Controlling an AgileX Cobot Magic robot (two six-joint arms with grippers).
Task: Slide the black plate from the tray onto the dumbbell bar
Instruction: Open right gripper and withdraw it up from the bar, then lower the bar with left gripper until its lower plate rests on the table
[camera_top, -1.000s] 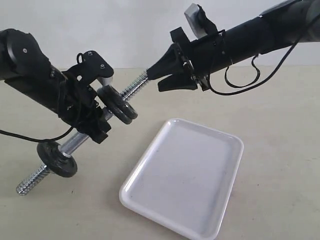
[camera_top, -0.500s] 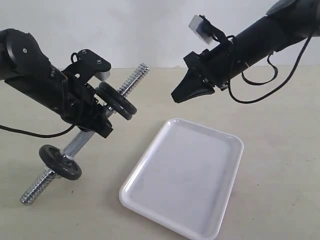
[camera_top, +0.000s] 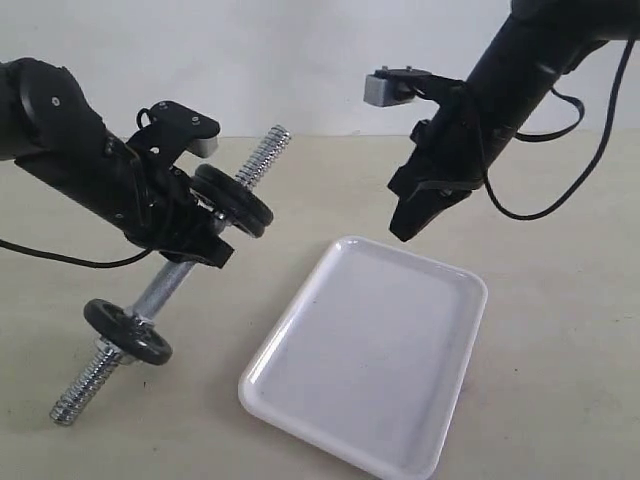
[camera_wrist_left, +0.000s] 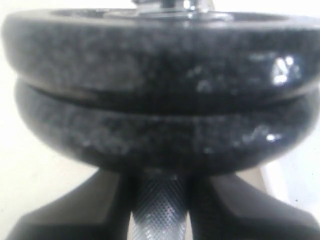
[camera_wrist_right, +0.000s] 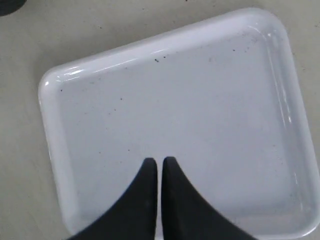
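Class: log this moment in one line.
left gripper: gripping dumbbell bar | black plates: three on bar | tray: empty | right gripper: shut, over tray

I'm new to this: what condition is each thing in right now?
dumbbell bar: tilted, held by the left gripper.
black plates: two together on the upper part, one lower down.
tray: flat on the table, holds no plate.
left gripper: shut on the dumbbell bar.
right gripper: shut, holding nothing, over the tray.

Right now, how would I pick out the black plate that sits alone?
Find the steel bar held slanted at the left of the exterior view. Two black plates sit side by side near its upper end. The lone plate is lower down, by the bottom threaded end, with no twin beside it.
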